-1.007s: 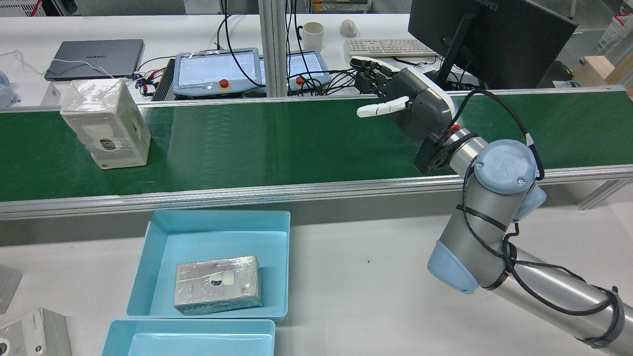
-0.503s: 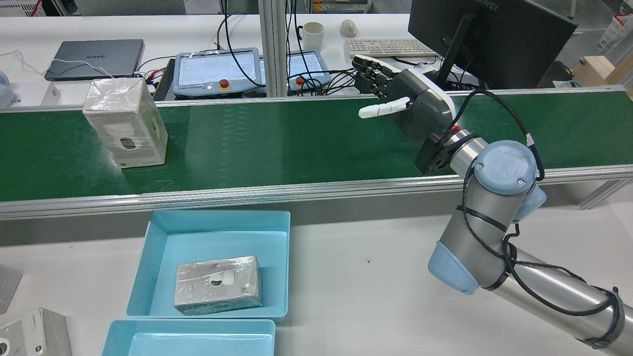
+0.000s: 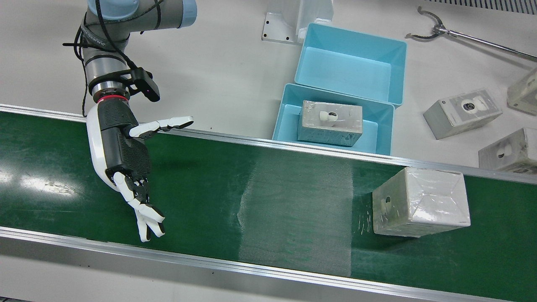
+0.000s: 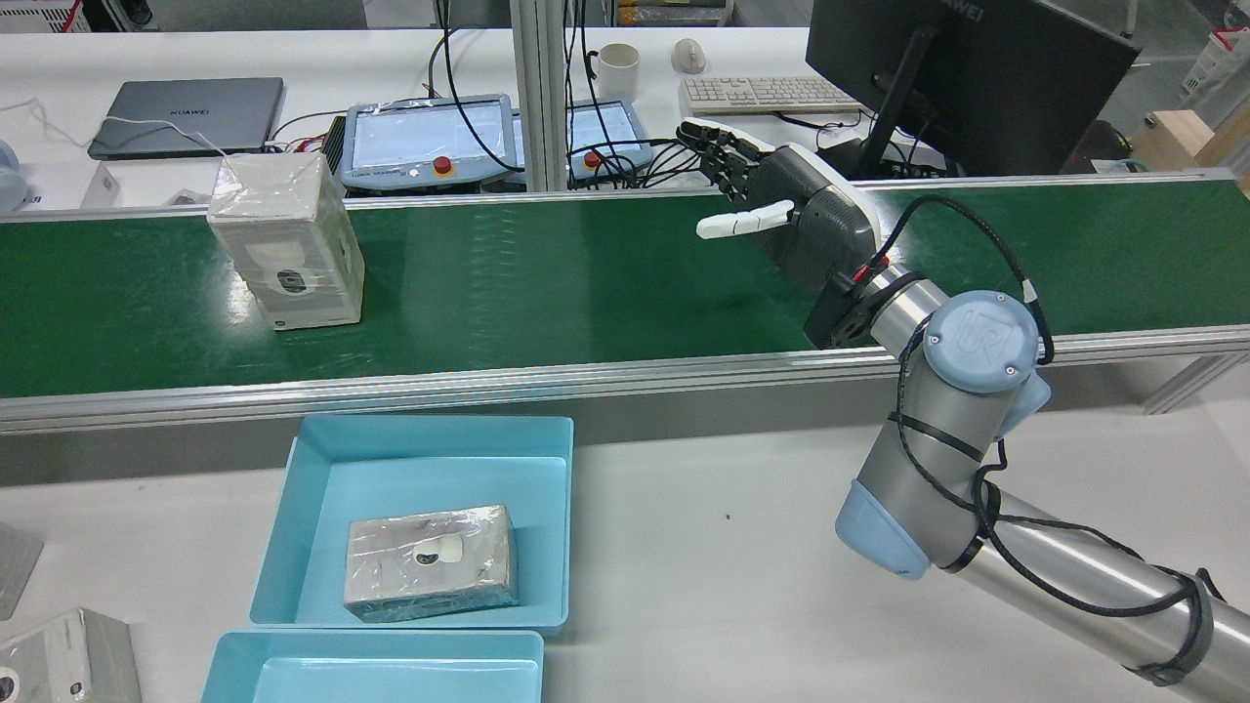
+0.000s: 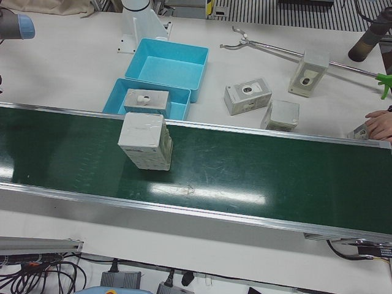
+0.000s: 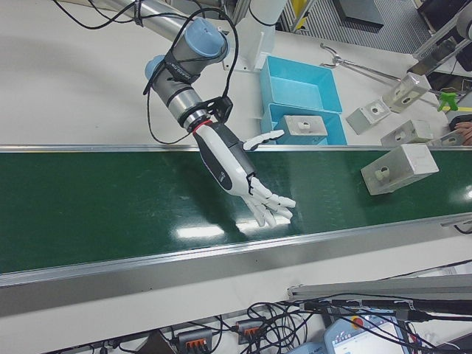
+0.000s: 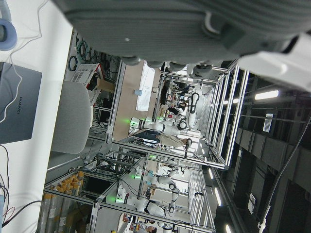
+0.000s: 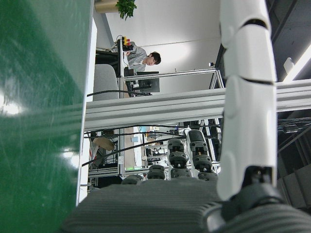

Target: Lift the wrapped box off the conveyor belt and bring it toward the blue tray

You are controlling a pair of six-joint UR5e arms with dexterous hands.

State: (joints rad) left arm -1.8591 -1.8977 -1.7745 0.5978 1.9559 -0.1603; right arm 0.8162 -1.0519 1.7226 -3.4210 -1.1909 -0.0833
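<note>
The wrapped box [image 4: 288,254] stands upright on the green conveyor belt [image 4: 586,283], at its left part in the rear view. It also shows in the front view [image 3: 419,201] and the left-front view [image 5: 146,141]. My right hand [image 4: 781,210] is open and empty, fingers spread above the belt, well to the right of the box; it shows in the front view [image 3: 126,155] too. The blue tray [image 4: 430,428] sits on the table before the belt and holds another wrapped box [image 4: 430,561]. The left hand view shows part of my left hand and the room beyond.
A second blue tray [image 3: 352,63] lies farther from the belt than the first. Several wrapped boxes [image 3: 461,111] and a grabber tool [image 3: 461,35] lie on the table. Teach pendants [image 4: 430,137] and a monitor [image 4: 957,68] stand beyond the belt. A person's hand [image 5: 380,122] rests at the belt's edge.
The wrapped box has travelled rightward along the belt in the rear view, toward my right hand. My right hand has shifted slightly left, still open.
</note>
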